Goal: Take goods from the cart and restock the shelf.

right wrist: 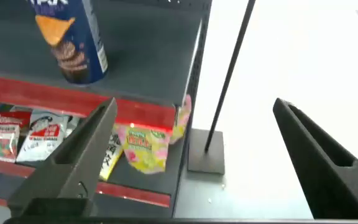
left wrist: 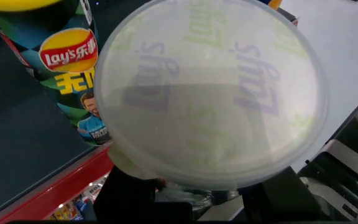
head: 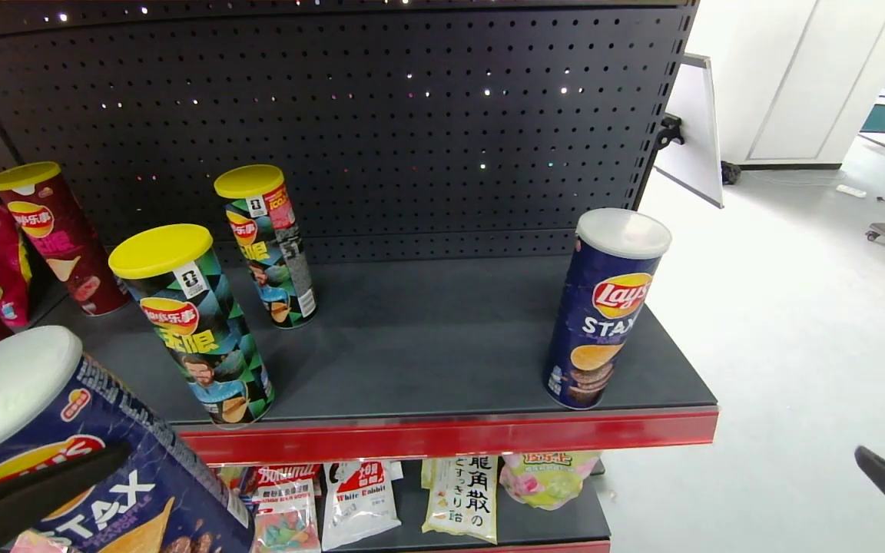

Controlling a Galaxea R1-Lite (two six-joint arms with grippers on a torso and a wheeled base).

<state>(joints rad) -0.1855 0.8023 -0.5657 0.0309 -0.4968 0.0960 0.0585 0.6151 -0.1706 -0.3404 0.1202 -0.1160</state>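
A dark blue cardboard crisp tube with a translucent white lid (head: pixel 116 468) is clamped in the left gripper (left wrist: pixel 197 202) near the front edge of the red-edged dark shelf (head: pixel 427 338). Its lid face is seen whole in the left wrist view. The right gripper (right wrist: pixel 194 106) is seen spread wide and empty in the right wrist view. A matching blue tube (head: pixel 604 315) is stood upright near the shelf's right end.

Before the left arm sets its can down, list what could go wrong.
1. The held blue can is close beside the green can at the front edge of the shelf; a bump could tip it off.
2. The standing blue can is near the front right corner; the open right gripper lifting nearby might clip it.
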